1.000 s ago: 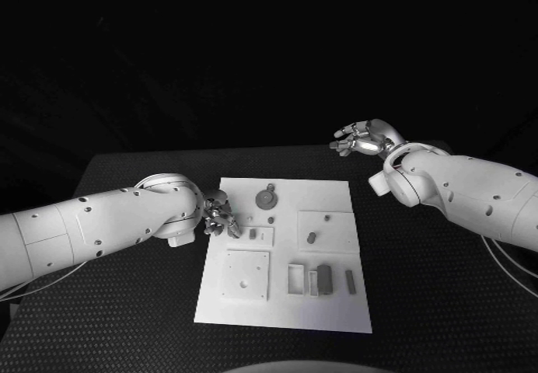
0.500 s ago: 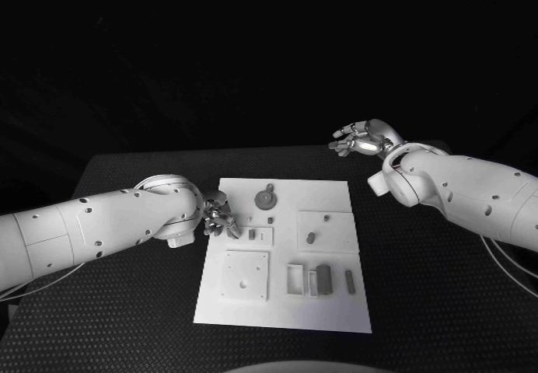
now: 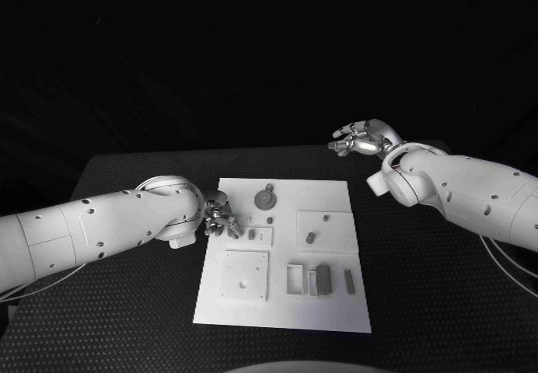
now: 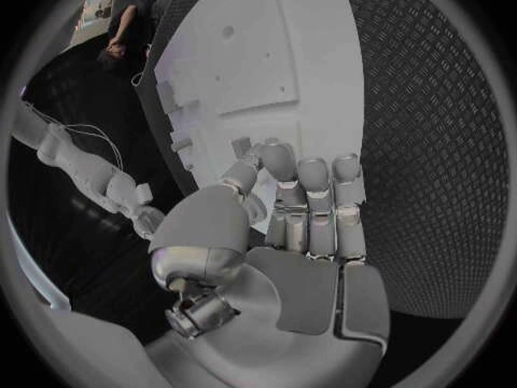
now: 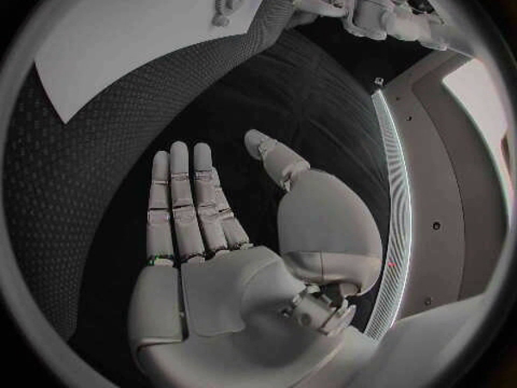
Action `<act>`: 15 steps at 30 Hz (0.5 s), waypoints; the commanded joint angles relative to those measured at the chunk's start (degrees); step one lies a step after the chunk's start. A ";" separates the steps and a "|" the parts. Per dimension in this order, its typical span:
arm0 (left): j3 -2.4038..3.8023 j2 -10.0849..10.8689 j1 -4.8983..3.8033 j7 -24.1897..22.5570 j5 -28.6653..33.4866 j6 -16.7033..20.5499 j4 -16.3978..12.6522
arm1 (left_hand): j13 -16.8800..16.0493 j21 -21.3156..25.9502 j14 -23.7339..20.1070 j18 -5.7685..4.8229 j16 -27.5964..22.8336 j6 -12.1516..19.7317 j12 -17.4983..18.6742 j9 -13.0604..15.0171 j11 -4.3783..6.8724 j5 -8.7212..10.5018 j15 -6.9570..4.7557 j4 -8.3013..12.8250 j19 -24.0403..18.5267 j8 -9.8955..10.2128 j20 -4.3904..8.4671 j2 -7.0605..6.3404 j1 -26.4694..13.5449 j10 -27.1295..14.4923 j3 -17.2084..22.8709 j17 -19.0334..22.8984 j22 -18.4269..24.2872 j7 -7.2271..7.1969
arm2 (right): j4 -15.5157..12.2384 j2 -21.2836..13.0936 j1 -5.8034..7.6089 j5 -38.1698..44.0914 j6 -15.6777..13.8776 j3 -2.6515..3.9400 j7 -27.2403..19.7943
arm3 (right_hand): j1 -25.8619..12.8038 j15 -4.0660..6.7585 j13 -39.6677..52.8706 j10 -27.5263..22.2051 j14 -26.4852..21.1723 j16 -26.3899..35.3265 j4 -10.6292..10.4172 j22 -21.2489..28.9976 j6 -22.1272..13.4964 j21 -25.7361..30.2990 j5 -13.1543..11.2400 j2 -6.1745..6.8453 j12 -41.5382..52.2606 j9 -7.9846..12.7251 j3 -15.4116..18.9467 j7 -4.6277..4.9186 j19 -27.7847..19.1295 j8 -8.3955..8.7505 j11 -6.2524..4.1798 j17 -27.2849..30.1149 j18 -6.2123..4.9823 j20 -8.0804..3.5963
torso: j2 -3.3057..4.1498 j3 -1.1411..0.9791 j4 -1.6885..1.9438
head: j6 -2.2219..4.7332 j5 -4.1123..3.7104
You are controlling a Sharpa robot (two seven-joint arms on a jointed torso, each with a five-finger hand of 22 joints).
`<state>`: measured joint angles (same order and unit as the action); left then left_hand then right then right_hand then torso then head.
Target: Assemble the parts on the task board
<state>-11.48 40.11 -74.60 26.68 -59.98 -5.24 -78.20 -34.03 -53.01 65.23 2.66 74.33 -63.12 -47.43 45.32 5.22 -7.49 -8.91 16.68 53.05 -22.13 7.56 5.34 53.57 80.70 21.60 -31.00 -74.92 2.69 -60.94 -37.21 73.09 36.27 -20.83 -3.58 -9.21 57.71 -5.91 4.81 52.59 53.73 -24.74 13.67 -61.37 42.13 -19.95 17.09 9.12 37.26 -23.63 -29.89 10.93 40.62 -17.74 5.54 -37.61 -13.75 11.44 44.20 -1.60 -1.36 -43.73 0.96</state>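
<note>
Task board (image 3: pixel 337 311): white plate lying flat at the middle of the black table (image 3: pixel 134 326); long axis running near to far
Round part (image 3: pixel 266 198): grey toothed disc at the far middle of the board; a small tab projects on its far side
Small pegs: one peg (image 3: pixel 309 236) stands in the raised square at right centre; a second smaller piece (image 3: pixel 325 218) lies just beyond it
Near-right group: an open white frame (image 3: pixel 296 279); a dark upright block (image 3: pixel 324 279) just right of it; a slim grey bar (image 3: pixel 350 281) further right, apart from the block
Square plate (image 3: pixel 246 274): raised white square at the near left of the board
Left hand (image 3: pixel 220 219): over the left edge of the board, at mid length; fingers curled inward and close together in the left wrist view (image 4: pixel 313 198); whether anything sits between the fingertips cannot be told
Right hand (image 3: pixel 361 140): raised beyond the far right corner of the board, well apart from it; fingers straight and close together, palm bare, holding nothing (image 5: pixel 205 224)
</note>
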 commanded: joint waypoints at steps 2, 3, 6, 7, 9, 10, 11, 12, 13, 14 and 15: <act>-0.23 -0.34 0.33 0.01 -0.03 -1.03 -0.29 | 0.08 -0.19 0.34 -0.77 0.23 -3.61 -0.43 0.19 0.46 0.23 -0.02 -0.24 0.47 -0.29 6.39 -0.14 -0.78 0.21 0.14 -0.07 -1.03 -2.25 | -0.12 -0.01 -0.01 0.05 0.62 0.03 -0.65 | -0.25 -0.47 -0.07 -6.88 -0.05 0.32 -0.04 -0.09 0.66 0.41 0.27 0.00 0.22 0.10 0.13 1.30 0.32 -0.40 4.31 -0.08 0.67 0.12 | -0.01 -0.02 0.02 | 0.00 -0.03; -0.23 -0.34 0.33 0.01 -0.06 -1.05 -0.30 | 0.08 -0.19 0.34 -0.77 0.23 -3.62 -0.43 0.20 0.46 0.23 -0.02 -0.24 0.47 -0.29 6.39 -0.16 -0.78 0.21 0.15 -0.07 -1.03 -2.25 | -0.14 -0.01 -0.01 0.05 0.62 0.03 -0.65 | -0.25 -0.47 -0.07 -6.88 -0.05 0.32 -0.04 -0.09 0.66 0.41 0.27 0.00 0.22 0.10 0.13 1.30 0.32 -0.40 4.31 -0.08 0.67 0.12 | -0.01 -0.02 0.02 | 0.00 -0.03; -0.23 -0.38 0.33 0.03 -0.21 -1.22 -0.40 | 0.07 -0.21 0.35 -0.75 0.25 -3.87 -0.48 0.27 0.48 0.10 -0.02 -0.19 0.49 -0.32 6.41 -0.26 -0.81 0.24 0.28 -0.08 -1.05 -2.30 | -0.14 -0.03 -0.01 0.05 0.64 0.03 -0.65 | -0.25 -0.47 -0.08 -6.89 -0.05 0.32 -0.04 -0.10 0.66 0.42 0.27 0.00 0.22 0.11 0.13 1.30 0.33 -0.40 4.31 -0.08 0.67 0.12 | 0.00 -0.02 0.02 | -0.04 -0.05; -0.23 -0.39 0.33 0.02 -0.27 -1.20 -0.41 | 0.07 -0.21 0.35 -0.74 0.25 -3.96 -0.50 0.31 0.47 0.08 -0.02 -0.18 0.49 -0.33 6.42 -0.31 -0.82 0.26 0.32 -0.08 -1.05 -2.31 | -0.13 -0.03 -0.01 0.05 0.64 0.03 -0.65 | -0.25 -0.47 -0.08 -6.89 -0.05 0.33 -0.04 -0.10 0.65 0.43 0.27 0.00 0.22 0.11 0.13 1.30 0.33 -0.40 4.31 -0.08 0.67 0.12 | 0.00 -0.02 0.02 | -0.04 -0.05; -0.23 -0.40 0.33 0.04 -0.62 -1.15 -0.41 | 0.07 -0.22 0.36 -0.74 0.26 -4.02 -0.52 0.33 0.46 0.05 -0.01 -0.15 0.49 -0.33 6.42 -0.35 -0.79 0.28 0.37 -0.09 -1.06 -2.32 | -0.14 -0.06 -0.01 0.05 0.61 0.03 -0.65 | -0.25 -0.47 -0.09 -6.89 -0.05 0.33 -0.04 -0.11 0.65 0.44 0.27 0.01 0.22 0.12 0.13 1.30 0.33 -0.41 4.31 -0.09 0.68 0.12 | -0.01 -0.02 0.01 | -0.05 -0.07; -0.23 -0.40 0.33 0.01 -0.96 -1.18 -0.40 | 0.06 -0.22 0.36 -0.73 0.26 -4.05 -0.53 0.34 0.47 0.02 -0.01 -0.13 0.50 -0.32 6.43 -0.37 -0.75 0.29 0.42 -0.09 -1.07 -2.32 | -0.14 -0.06 -0.01 0.05 0.61 0.03 -0.65 | -0.25 -0.48 -0.09 -6.89 -0.05 0.33 -0.05 -0.12 0.65 0.44 0.27 0.01 0.22 0.12 0.13 1.30 0.33 -0.41 4.31 -0.09 0.68 0.12 | -0.01 -0.02 0.02 | -0.06 -0.09; -0.23 -0.40 0.33 0.00 -1.02 -1.16 -0.35 | 0.06 -0.23 0.36 -0.72 0.26 -4.06 -0.54 0.35 0.47 0.01 -0.01 -0.13 0.50 -0.32 6.43 -0.38 -0.74 0.29 0.44 -0.09 -1.07 -2.32 | -0.14 -0.06 -0.01 0.05 0.62 0.03 -0.65 | -0.26 -0.48 -0.09 -6.89 -0.05 0.33 -0.05 -0.12 0.65 0.45 0.28 0.01 0.23 0.12 0.13 1.30 0.33 -0.41 4.31 -0.09 0.68 0.12 | -0.01 -0.02 0.02 | -0.06 -0.09; -0.23 -0.42 0.33 -0.01 -1.02 -1.18 -0.28 | 0.06 -0.23 0.36 -0.72 0.27 -4.07 -0.54 0.35 0.47 0.01 -0.01 -0.13 0.50 -0.31 6.43 -0.39 -0.74 0.29 0.45 -0.09 -1.07 -2.32 | -0.15 -0.07 -0.01 0.05 0.61 0.03 -0.65 | -0.26 -0.48 -0.10 -6.90 -0.05 0.34 -0.05 -0.12 0.65 0.45 0.28 0.01 0.23 0.12 0.14 1.30 0.33 -0.41 4.31 -0.09 0.68 0.12 | -0.02 0.00 0.03 | -0.02 -0.11; -0.23 -0.43 0.33 0.00 -1.02 -1.08 -0.23 | 0.06 -0.23 0.37 -0.73 0.27 -4.07 -0.55 0.35 0.47 0.02 -0.01 -0.13 0.50 -0.31 6.43 -0.41 -0.75 0.29 0.45 -0.09 -1.07 -2.32 | -0.15 -0.07 -0.01 0.05 0.61 0.03 -0.65 | -0.26 -0.48 -0.10 -6.90 -0.05 0.34 -0.05 -0.13 0.65 0.46 0.28 0.01 0.23 0.12 0.14 1.31 0.33 -0.41 4.32 -0.09 0.68 0.13 | -0.01 0.01 0.04 | -0.01 -0.12; -0.23 -0.44 0.33 -0.02 -1.02 -1.02 -0.20 | 0.06 -0.23 0.37 -0.73 0.27 -4.08 -0.55 0.36 0.47 0.03 -0.01 -0.14 0.50 -0.30 6.43 -0.43 -0.76 0.30 0.46 -0.09 -1.07 -2.32 | -0.16 -0.07 -0.01 0.05 0.60 0.03 -0.66 | -0.27 -0.48 -0.10 -6.90 -0.05 0.34 -0.05 -0.13 0.65 0.46 0.28 0.01 0.23 0.12 0.14 1.31 0.33 -0.41 4.32 -0.09 0.68 0.13 | -0.01 0.01 0.04 | -0.01 -0.12; -0.23 -0.44 0.33 -0.04 -1.02 -1.09 -0.19 | 0.06 -0.24 0.37 -0.73 0.27 -4.08 -0.56 0.36 0.46 0.05 -0.01 -0.16 0.51 -0.28 6.43 -0.47 -0.80 0.30 0.46 -0.10 -1.08 -2.31 | -0.18 -0.08 -0.01 0.05 0.60 0.03 -0.66 | -0.27 -0.48 -0.11 -6.90 -0.06 0.34 -0.06 -0.14 0.65 0.47 0.28 0.01 0.23 0.13 0.14 1.31 0.33 -0.41 4.32 -0.09 0.68 0.13 | -0.01 0.01 0.04 | -0.01 -0.12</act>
<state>-11.50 39.89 -74.58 26.82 -60.73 -5.24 -78.22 -34.04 -53.01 65.36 2.65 74.33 -63.46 -47.66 45.64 5.31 -7.49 -8.84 16.52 53.24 -22.13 7.36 4.82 53.05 81.01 21.76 -31.00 -74.91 2.77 -61.00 -37.28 73.09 36.26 -20.83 -3.58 -9.21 57.71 -5.91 4.75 52.59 53.73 -24.74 13.67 -61.42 42.22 -19.73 17.09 9.12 37.26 -23.59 -29.89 10.83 40.62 -17.95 5.54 -37.62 -13.75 11.44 44.20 -1.61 -1.32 -43.76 0.85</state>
